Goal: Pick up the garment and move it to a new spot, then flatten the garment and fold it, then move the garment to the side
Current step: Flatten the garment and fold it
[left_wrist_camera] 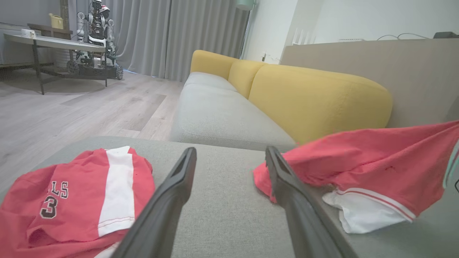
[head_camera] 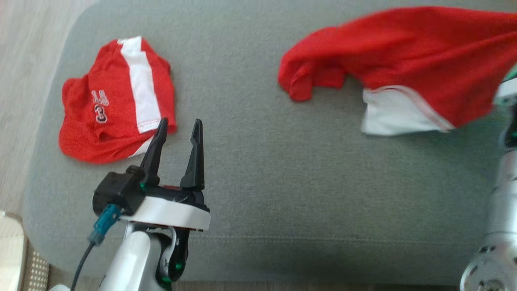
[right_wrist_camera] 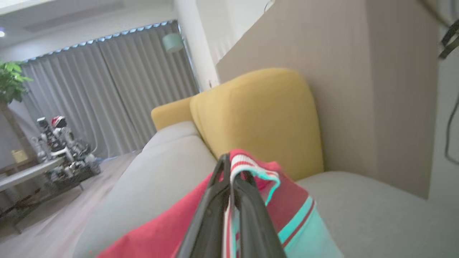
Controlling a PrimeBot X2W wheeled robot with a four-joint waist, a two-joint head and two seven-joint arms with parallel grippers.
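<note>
Right wrist view: right claw (right_wrist_camera: 235,166) clamped on striped trim (right_wrist_camera: 239,165) of limp, light red garment (head_camera: 404,52), draped well right of numbered jersey (head_camera: 113,105); left claw (head_camera: 180,120) gapes empty; likely best gripped by hems, not slack middle.

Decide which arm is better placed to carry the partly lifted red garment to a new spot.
Right: the right gripper is shut on the red fabric garment with white trim; the open left gripper hangs apart from it over the grey fabric cushion.
</note>
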